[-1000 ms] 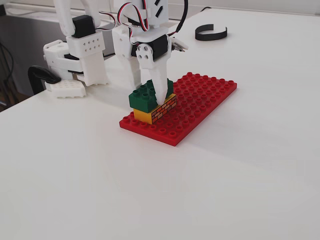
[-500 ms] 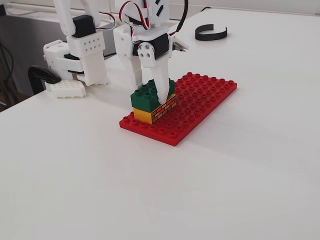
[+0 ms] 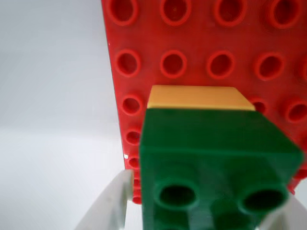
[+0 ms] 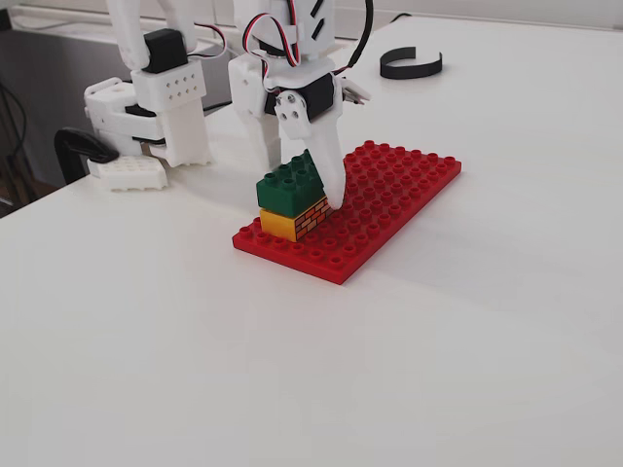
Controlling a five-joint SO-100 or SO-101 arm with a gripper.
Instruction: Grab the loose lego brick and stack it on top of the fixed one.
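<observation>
A dark green plain plastic 2x4-stud brick [image 4: 289, 184] sits on top of a yellow 2x4-stud brick with a brown brick-wall pattern on its side [image 4: 297, 218], left of centre in the fixed view, both at the near left corner of a flat red studded baseplate [image 4: 389, 199] on the white bench [image 4: 438, 350]. The white two-finger end effector [image 4: 326, 190] reaches down from the upper part of the frame, one finger [image 4: 328, 170] lying against the green brick's right side. In the wrist view the green brick [image 3: 211, 167] fills the lower centre, pale fingers [image 3: 108, 206] flanking it at the bottom left and bottom right, the yellow brick [image 3: 196, 98] showing as a strip just above it over the red baseplate [image 3: 192, 57]. The fingers stand open, wider than the green brick; they do not grip it. A black curved band [image 4: 411, 65] lies at upper right of the fixed view, well apart.
</observation>
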